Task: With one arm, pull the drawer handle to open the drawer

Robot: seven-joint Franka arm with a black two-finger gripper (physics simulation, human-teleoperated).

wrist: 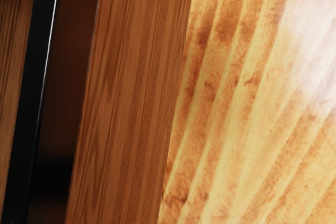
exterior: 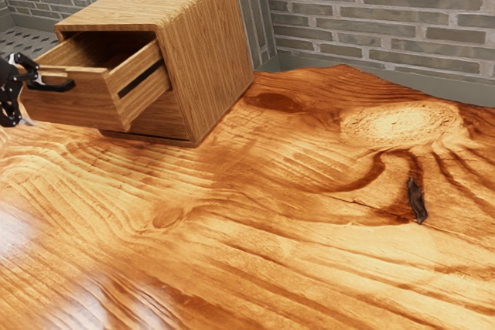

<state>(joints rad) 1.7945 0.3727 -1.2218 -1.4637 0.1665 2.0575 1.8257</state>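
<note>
Hanging at the exterior view's left edge, the black fingers (exterior: 22,65) meet the near end of the dark drawer handle (exterior: 56,86). At this edge of the view I cannot tell whether they are clenched on it or released. The handle runs from the fingers across the front of the drawer (exterior: 93,106), which stands pulled well out of the wooden cabinet (exterior: 205,52), its hollow inside open from above. The cabinet sits behind the drawer, away from the fingers, on the glossy wood-grain surface (exterior: 309,214). A brick wall (exterior: 387,5) rises beyond it.

In the wrist view a black bar (wrist: 31,98), probably the handle, lies beside a striped wooden panel (wrist: 131,98), with a dark gap between them and the pale surface (wrist: 252,108) past the panel
</note>
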